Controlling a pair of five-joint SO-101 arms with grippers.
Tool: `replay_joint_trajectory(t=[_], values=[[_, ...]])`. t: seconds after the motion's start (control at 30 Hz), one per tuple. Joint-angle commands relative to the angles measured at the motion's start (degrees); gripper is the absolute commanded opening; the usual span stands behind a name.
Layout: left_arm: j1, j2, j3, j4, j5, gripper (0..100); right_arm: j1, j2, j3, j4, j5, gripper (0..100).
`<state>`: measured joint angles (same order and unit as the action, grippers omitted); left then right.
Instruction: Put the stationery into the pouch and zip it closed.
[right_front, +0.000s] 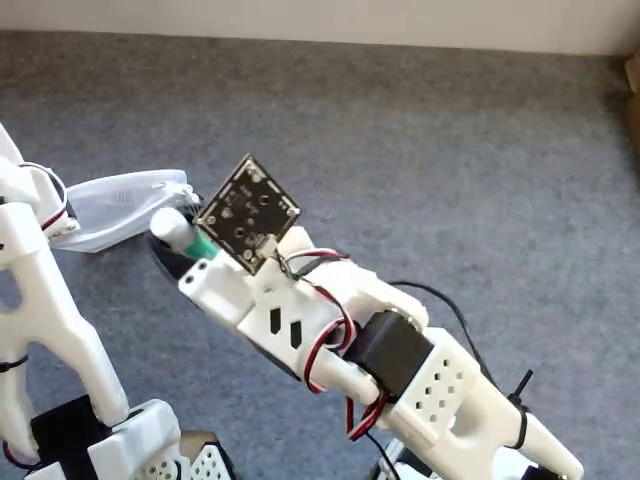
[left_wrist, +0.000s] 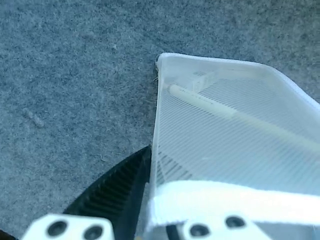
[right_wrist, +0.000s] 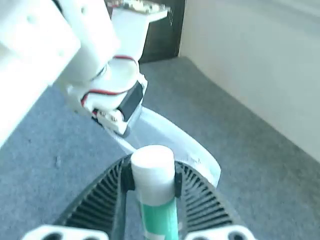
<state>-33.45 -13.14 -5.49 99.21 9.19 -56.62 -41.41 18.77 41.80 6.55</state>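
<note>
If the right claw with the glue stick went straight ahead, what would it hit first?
Most likely the pouch, just beyond the glue stick in the right gripper; exact depth is unclear.

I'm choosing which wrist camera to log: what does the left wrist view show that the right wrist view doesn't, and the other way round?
Left wrist view: a slim white pen-like stick lying inside the translucent white mesh pouch, whose edge the left gripper clamps. Right wrist view: a glue stick with a white cap and green body, clamped in the right gripper, plus the left arm and a pale wall. Shared: the pouch and the grey carpet.
</note>
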Motion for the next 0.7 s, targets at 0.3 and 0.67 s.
replay_joint_trajectory(t=[0.3,0.67], values=[[1.0,0.7,0.7,0.5,0.7,1,-2.2,-2.0,3.2,-26.2,-0.5,0.5],[1.0,0.7,0.8,0.5,0.7,1,-2.2,-1.9,18.0,-55.6,-0.5,0.5]])
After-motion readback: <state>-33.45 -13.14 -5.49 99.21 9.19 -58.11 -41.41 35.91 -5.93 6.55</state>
